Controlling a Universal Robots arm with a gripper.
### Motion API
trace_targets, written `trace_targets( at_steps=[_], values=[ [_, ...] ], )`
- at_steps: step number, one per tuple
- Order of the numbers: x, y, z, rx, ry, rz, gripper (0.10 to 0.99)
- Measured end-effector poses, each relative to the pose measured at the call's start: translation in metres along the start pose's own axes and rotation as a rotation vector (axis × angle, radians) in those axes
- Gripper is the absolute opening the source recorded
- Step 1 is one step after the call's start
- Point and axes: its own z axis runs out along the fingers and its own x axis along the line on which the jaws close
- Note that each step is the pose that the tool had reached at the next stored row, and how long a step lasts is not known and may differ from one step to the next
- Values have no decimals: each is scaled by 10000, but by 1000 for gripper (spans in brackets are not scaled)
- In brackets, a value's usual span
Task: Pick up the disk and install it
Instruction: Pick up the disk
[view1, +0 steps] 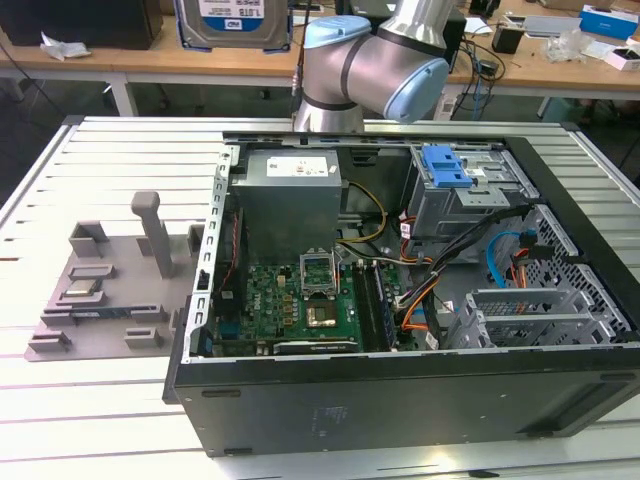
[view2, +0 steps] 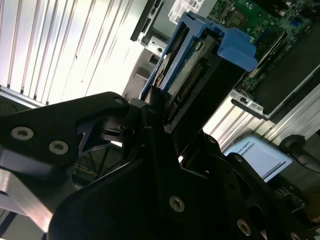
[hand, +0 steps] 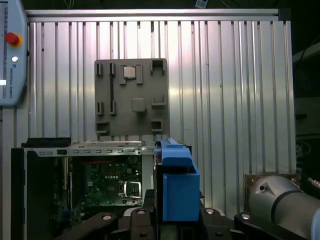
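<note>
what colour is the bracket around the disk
Bright blue bracket on the disk, best in first wrist view.

Open case, crowded interior
The table (view1: 120, 160) lay bare beside the fixture plate (view1: 100, 300) and its upright post (view1: 150, 225). Inside the computer case (view1: 400, 400), the power supply (view1: 290, 195), drive cage (view1: 460, 200) and cable bundles (view1: 430, 290) crowded the motherboard (view1: 290, 300). The gripper (view2: 162, 107) clamped the disk (view2: 187, 75) above.
</note>
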Motion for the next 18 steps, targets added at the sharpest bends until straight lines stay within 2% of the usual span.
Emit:
trace_targets(
  at_steps=[4,5,7,12,16,18],
  values=[
    [-4,-184,-7,-1,0,-1,361],
    [-6,-273,-11,0,0,0,361],
    [-8,-389,-14,-1,0,0,361],
    [-10,-495,0,-2,0,0,361],
    [-10,-572,61,-4,0,-1,361],
    [-11,-621,116,-4,-1,-1,361]
  ],
)
